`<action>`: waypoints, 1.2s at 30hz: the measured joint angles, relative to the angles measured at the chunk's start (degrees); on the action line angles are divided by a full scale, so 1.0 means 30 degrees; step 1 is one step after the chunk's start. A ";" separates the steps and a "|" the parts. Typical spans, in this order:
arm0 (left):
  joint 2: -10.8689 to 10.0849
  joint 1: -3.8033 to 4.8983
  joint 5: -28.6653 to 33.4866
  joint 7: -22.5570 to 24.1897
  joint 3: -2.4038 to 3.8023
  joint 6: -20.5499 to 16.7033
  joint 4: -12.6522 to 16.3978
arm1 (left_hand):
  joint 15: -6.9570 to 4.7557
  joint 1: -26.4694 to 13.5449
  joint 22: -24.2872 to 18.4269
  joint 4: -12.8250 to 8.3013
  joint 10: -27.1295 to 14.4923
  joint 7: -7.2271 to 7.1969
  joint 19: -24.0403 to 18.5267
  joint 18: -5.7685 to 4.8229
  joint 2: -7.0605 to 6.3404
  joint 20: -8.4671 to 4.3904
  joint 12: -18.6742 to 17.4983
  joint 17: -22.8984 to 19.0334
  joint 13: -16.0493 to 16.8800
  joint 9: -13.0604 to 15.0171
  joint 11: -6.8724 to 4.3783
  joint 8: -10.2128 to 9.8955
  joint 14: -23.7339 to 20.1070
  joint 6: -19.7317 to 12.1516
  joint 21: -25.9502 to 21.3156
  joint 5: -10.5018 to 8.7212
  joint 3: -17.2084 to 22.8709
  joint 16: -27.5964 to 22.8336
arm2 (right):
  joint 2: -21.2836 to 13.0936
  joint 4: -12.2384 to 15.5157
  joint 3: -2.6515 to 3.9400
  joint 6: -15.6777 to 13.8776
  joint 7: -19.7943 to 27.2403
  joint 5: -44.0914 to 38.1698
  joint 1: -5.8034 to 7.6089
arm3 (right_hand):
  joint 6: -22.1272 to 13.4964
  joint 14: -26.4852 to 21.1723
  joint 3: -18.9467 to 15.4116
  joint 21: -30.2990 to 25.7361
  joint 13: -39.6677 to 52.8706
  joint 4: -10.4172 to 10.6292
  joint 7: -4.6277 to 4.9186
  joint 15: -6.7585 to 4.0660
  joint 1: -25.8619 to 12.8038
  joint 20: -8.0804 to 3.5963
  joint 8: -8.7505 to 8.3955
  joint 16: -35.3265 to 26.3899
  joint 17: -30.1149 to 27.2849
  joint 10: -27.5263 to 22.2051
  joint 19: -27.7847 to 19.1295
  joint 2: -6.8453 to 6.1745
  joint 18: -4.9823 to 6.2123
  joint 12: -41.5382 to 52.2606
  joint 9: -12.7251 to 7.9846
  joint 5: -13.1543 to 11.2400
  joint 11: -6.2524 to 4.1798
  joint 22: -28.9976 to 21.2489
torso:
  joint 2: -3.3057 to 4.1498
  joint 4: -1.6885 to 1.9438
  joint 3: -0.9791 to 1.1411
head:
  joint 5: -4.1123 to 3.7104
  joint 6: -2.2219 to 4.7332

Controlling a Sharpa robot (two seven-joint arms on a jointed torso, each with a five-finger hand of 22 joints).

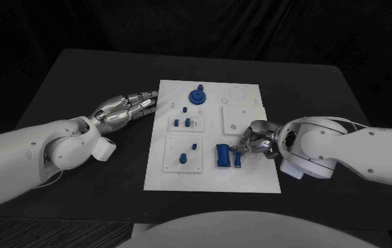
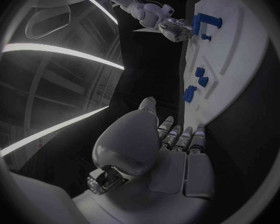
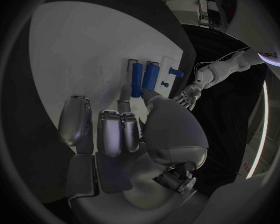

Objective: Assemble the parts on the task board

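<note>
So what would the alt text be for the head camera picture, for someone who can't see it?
A white task board lies on a black table, with the right robot hand at two blue cylinders near its right edge. The left robot hand hovers above the table beside the board's left edge, holding nothing. Further up the board stands a round blue part.

left robot hand (image 1: 124, 110): empty, fingers extended | right robot hand (image 1: 257, 140): fingers curled

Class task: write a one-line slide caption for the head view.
Right hand reaches the blue cylinder on the white task board; left hand hovers beside it.
</note>
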 measured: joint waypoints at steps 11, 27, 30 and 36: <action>0.0002 -0.0001 0.0008 -0.0012 0.0003 0.0015 -0.0007 | 0.0000 0.0000 -0.0009 0.0001 0.0000 0.0000 0.0000 0.0000 0.0000 -0.0002 0.0000 -0.0002 0.0000 0.0000 -0.0001 0.0000 0.0000 0.0000 0.0000 -0.0001 -0.0001 0.0000 | -0.0084 0.0013 0.0000 0.0146 -0.0321 -0.0269 -0.0051 | -0.0001 0.0000 -0.0051 0.0000 -0.0001 0.0052 0.0002 0.0001 0.0000 0.0000 0.0000 0.0000 0.0000 0.0000 0.0000 0.0001 -0.0004 0.0000 -0.0005 0.0042 0.0001 -0.0002 | 0.0000 -0.0005 0.0000 | 0.0018 0.0000; 0.0000 -0.0002 0.0022 -0.0031 0.0008 0.0036 -0.0016 | 0.0000 -0.0001 0.0000 -0.0052 -0.0001 0.0000 -0.0002 0.0000 0.0001 -0.0007 0.0000 -0.0004 0.0000 0.0000 -0.0001 0.0000 0.0000 0.0000 0.0090 -0.0001 0.0052 0.0000 | 0.0026 -0.0021 -0.0002 0.0310 -0.0382 -0.0390 -0.0114 | -0.0479 -0.0002 -0.2303 -0.0116 0.0014 0.1562 0.0270 0.0143 -0.1188 0.0068 -0.0188 -0.0073 0.0000 0.0066 -0.0068 -0.0824 -0.0006 0.0000 0.0137 -0.3605 0.0214 -0.0003 | 0.0002 -0.0002 0.0002 | 0.0106 0.0000; 0.0001 -0.0003 0.0024 -0.0035 0.0009 0.0046 -0.0022 | 0.0000 -0.0001 0.0004 -0.0052 -0.0001 0.0000 -0.0002 0.0001 0.0001 -0.0008 0.0000 -0.0004 0.0000 0.0000 -0.0001 0.0000 0.0000 0.0000 0.0090 -0.0001 0.0052 0.0000 | 0.0050 -0.0026 -0.0002 0.0321 -0.0374 -0.0402 -0.0125 | -0.0648 0.0051 -0.2722 -0.0220 0.0014 0.1876 0.0240 0.0196 -0.1187 0.0068 -0.0189 -0.0073 -0.0001 0.0065 -0.0068 -0.0824 -0.0008 0.0000 0.0190 -0.4252 0.0214 -0.0003 | 0.0002 -0.0002 0.0002 | 0.0117 0.0000; 0.0003 -0.0003 0.0029 -0.0041 0.0010 0.0059 -0.0028 | 0.0000 -0.0001 0.0004 -0.0052 -0.0001 0.0000 -0.0003 -0.0001 0.0001 -0.0009 0.0000 -0.0005 -0.0001 0.0000 -0.0002 0.0000 0.0000 0.0000 0.0090 -0.0001 0.0052 0.0000 | 0.0005 -0.0037 -0.0002 0.0278 -0.0340 -0.0416 -0.0133 | -0.1145 -0.0017 -0.3730 -0.0220 0.0012 0.1971 0.0347 0.0265 -0.2197 0.0175 -0.0188 -0.0073 0.0000 0.0038 -0.0097 -0.0364 -0.0009 0.0000 0.0352 -0.4461 0.0326 -0.0003 | 0.0002 0.0000 0.0002 | 0.0125 0.0000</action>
